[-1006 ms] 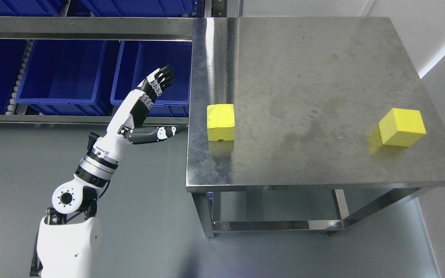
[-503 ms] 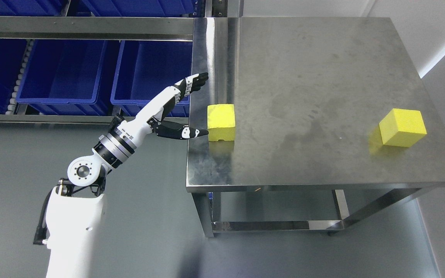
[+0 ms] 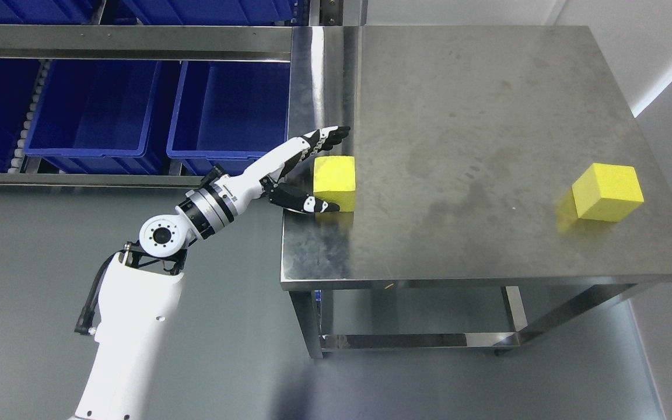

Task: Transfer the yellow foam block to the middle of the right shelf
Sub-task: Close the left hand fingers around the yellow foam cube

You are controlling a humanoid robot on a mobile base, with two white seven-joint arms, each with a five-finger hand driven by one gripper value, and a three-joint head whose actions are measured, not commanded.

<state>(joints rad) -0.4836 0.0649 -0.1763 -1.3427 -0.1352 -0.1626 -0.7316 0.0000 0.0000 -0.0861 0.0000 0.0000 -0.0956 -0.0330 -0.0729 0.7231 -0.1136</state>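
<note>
The task is judged to be at its start. A yellow foam block (image 3: 334, 184) is seen resting on the steel table (image 3: 487, 116) near its left edge, not yet lifted. The left hand (image 3: 312, 175) is spread wide around it, fingers (image 3: 330, 135) reaching over the far side and thumb (image 3: 307, 203) lying at the near side (contact cannot be told for certain). A second yellow block (image 3: 607, 192) sits near the right edge, well apart. Closing, lifting and carrying to the shelf are all left to be done.
</note>
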